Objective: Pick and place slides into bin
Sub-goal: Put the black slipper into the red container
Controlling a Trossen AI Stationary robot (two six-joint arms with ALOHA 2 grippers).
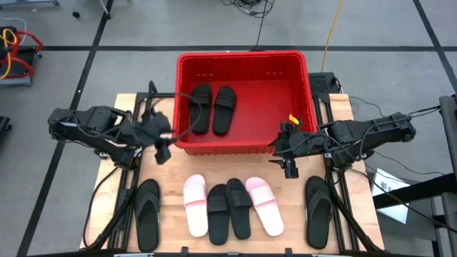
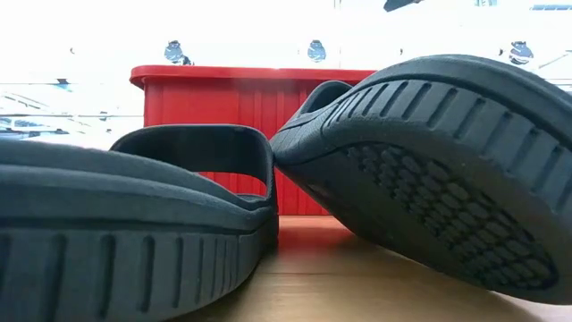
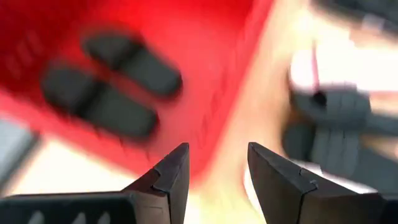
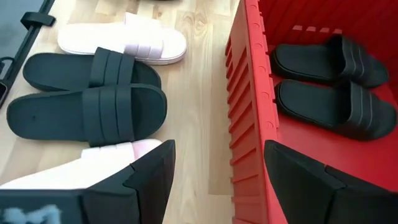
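We see the left gripper [image 1: 163, 146] just off the bin's [image 1: 243, 61] front left corner, its fingers [image 3: 173, 177] partly open and holding nothing. The right gripper [image 1: 288, 158] hangs at the bin's front right corner; its fingers [image 4: 149, 177] also stand partly open and empty, straddling the bin's ribbed front wall without touching it.

The bin is bright red with slotted walls and sits at the table's [image 1: 128, 103] far side. Two black band slides [image 1: 212, 108] lie side by side inside it, toward its left half.

On the table in front of the bin we count six more in a row: a black flip-flop [image 1: 148, 214] at the left, a pink slide [image 1: 196, 205], two black band slides [image 1: 228, 209] overlapping in the middle, another pink slide [image 1: 265, 205], and a black flip-flop [image 1: 318, 212] at the right. The middle black pair fills the low view, hiding most of the bin there.
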